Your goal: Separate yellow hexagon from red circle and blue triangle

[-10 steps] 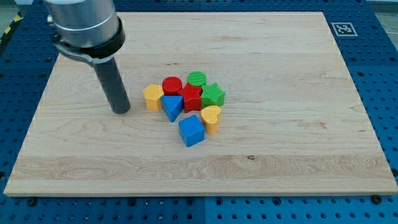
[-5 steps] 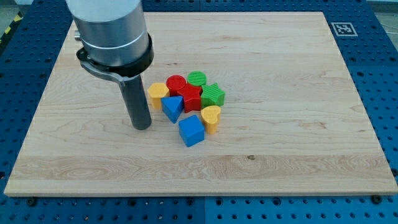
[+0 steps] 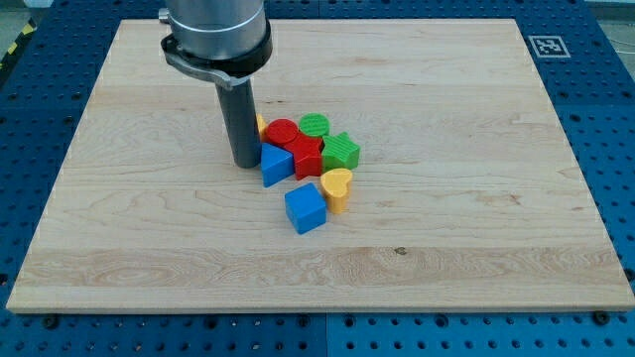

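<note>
My tip point(image 3: 245, 163) rests on the board at the left edge of the block cluster, touching or almost touching the blue triangle point(image 3: 276, 165) on its left side. The rod hides nearly all of the yellow hexagon; only a thin yellow sliver point(image 3: 260, 126) shows at the rod's right edge, against the red circle point(image 3: 281, 132). The red circle sits just above the blue triangle and the two appear to touch.
A red star point(image 3: 307, 156), a green circle point(image 3: 315, 125) and a green star-like block point(image 3: 340, 151) crowd the right of the cluster. A yellow heart point(image 3: 337, 188) and a blue cube point(image 3: 306, 208) lie below. The wooden board point(image 3: 476, 228) rests on a blue perforated table.
My tip has moved right and then up, from left of the cluster to right beside the blue triangle. The yellow hexagon shifted slightly right and is now hidden behind the rod.
</note>
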`<state>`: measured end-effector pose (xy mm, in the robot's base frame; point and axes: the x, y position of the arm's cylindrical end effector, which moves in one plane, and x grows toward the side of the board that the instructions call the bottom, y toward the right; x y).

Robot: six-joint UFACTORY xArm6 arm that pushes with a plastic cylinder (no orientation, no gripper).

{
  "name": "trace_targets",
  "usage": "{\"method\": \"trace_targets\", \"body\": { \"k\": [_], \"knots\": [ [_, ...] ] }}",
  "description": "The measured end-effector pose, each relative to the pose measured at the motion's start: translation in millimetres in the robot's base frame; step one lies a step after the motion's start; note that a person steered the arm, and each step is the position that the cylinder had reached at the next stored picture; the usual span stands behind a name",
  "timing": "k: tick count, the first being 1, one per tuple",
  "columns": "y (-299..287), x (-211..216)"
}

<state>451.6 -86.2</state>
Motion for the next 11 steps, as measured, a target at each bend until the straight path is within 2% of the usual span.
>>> {"method": "trace_targets", "body": {
  "k": [3,5,9,11],
  "knots": [
    [8.5,-37.7],
    [8.4,-80.4],
    [18.1,-85.5],
    [42.4,-93.4]
  ]
}}
